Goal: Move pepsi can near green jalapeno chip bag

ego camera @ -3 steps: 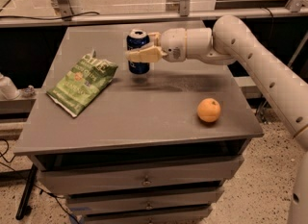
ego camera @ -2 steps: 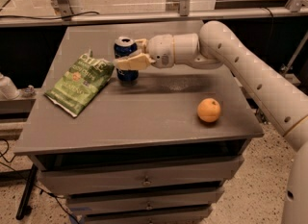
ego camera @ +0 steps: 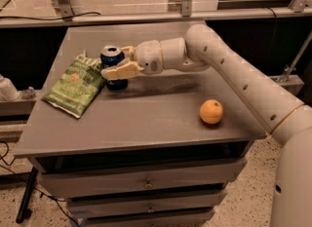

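Extending horizontally, end effector (ego camera: 114, 63) grips pepsi can (ego camera: 111, 55) beside chip bag (ego camera: 73, 85).

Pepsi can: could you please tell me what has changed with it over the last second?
The gripper, shut on the pepsi can, carried it left across the table to right beside the green jalapeno chip bag. The bag was nudged slightly left and the orange stayed put.

Robot lab (floor cables (ego camera: 30, 17)), gripper (ego camera: 115, 62) over drawer cabinet (ego camera: 161, 111)
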Robot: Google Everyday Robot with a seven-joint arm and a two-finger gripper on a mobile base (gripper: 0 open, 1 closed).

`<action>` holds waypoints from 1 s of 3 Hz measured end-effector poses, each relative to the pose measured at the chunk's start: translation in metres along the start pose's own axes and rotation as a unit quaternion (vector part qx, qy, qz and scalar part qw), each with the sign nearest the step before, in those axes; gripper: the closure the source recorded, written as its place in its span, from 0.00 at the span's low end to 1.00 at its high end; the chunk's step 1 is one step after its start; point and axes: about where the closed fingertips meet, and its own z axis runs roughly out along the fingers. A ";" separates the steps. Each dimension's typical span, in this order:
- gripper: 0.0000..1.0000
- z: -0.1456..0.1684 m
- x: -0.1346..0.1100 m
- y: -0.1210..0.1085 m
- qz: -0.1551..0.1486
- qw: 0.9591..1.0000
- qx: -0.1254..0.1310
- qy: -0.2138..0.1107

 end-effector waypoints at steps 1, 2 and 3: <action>0.84 0.002 0.006 0.005 -0.011 1.000 -0.012 0.013; 0.59 0.002 0.003 0.006 -0.011 1.000 -0.012 0.013; 0.37 0.002 0.002 0.006 -0.011 1.000 -0.012 0.013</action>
